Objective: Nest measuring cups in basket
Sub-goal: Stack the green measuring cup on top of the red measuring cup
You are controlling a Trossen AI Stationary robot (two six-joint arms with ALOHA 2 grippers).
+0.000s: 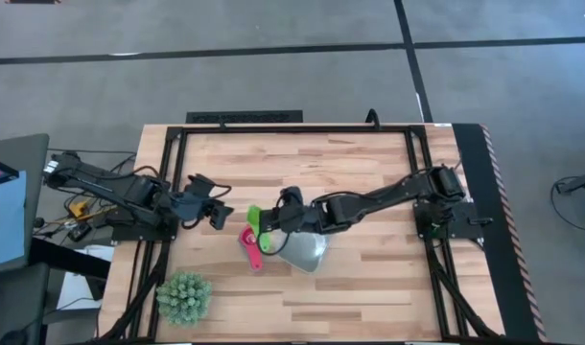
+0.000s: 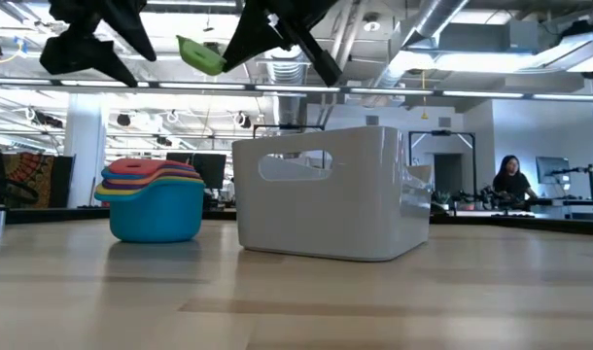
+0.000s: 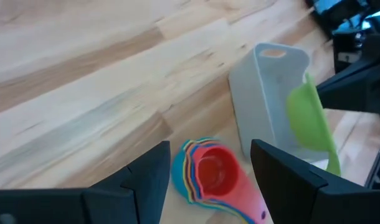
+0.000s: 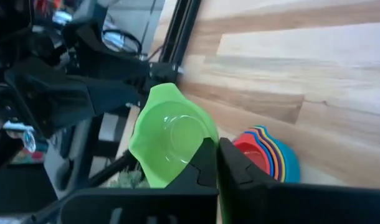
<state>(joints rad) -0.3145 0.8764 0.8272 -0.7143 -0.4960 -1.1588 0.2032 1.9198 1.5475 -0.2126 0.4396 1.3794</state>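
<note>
Carrying the green cup [image 4: 171, 134] aloft, the right gripper [image 4: 216, 163] is clenched on its handle, above the nested stack [image 1: 251, 249] left of the basket [image 1: 306, 251]. Next: lower it onto the stack. Left gripper [image 3: 209, 180] waits, released, farther left.

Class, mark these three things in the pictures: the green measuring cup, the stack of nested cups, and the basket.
green measuring cup [image 4: 172, 134]: right wrist view, inside of its bowl.
stack of nested cups [image 2: 156, 209]: low view, blue outer bowl.
basket [image 2: 326, 209]: low view, its near side wall.
</note>
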